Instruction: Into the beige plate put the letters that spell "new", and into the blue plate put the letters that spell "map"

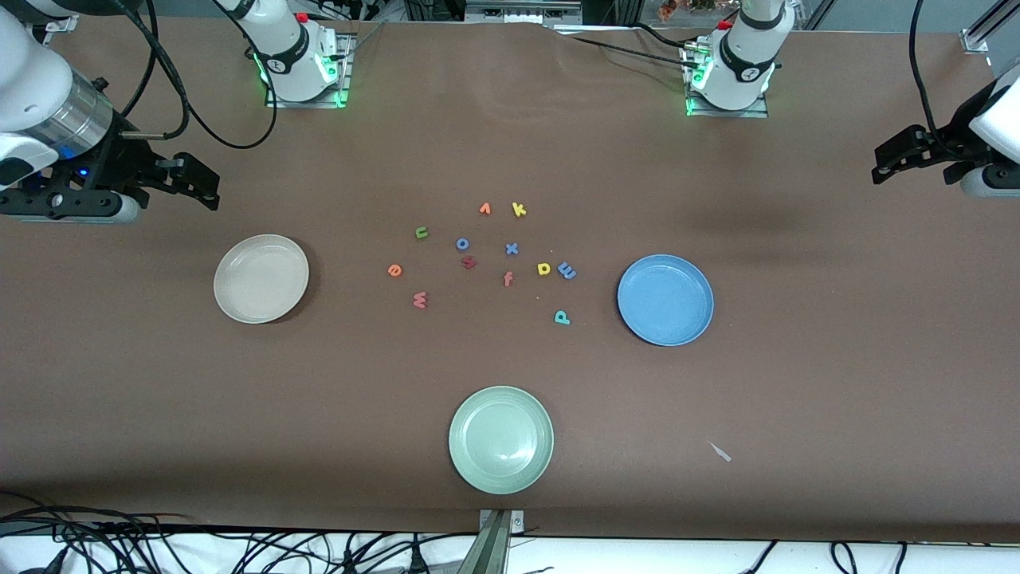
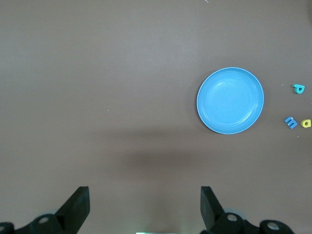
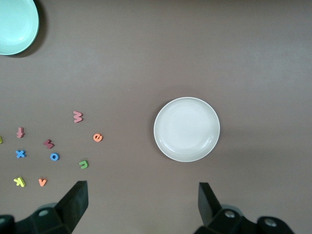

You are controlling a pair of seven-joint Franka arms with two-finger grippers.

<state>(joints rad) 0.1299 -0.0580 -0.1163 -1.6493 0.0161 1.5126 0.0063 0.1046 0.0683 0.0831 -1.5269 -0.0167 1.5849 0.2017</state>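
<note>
The green n (image 1: 421,233), orange e (image 1: 394,270) and pinkish w (image 1: 420,300) lie mid-table, toward the beige plate (image 1: 261,278). Blue m (image 1: 566,271), yellow a (image 1: 543,269) and teal p (image 1: 562,317) lie nearer the blue plate (image 1: 665,300). Both plates hold nothing. My right gripper (image 1: 203,185) hangs open and empty over bare table at the right arm's end; its wrist view shows the beige plate (image 3: 186,128), w (image 3: 77,116), e (image 3: 98,137) and n (image 3: 84,164). My left gripper (image 1: 883,163) hangs open and empty at the left arm's end, its view showing the blue plate (image 2: 230,100).
A pale green plate (image 1: 500,439) sits nearest the front camera. Among the task letters lie an orange v (image 1: 484,209), yellow k (image 1: 519,210), blue o (image 1: 463,244), blue x (image 1: 511,249), a dark red letter (image 1: 469,262) and a red-orange f (image 1: 508,278).
</note>
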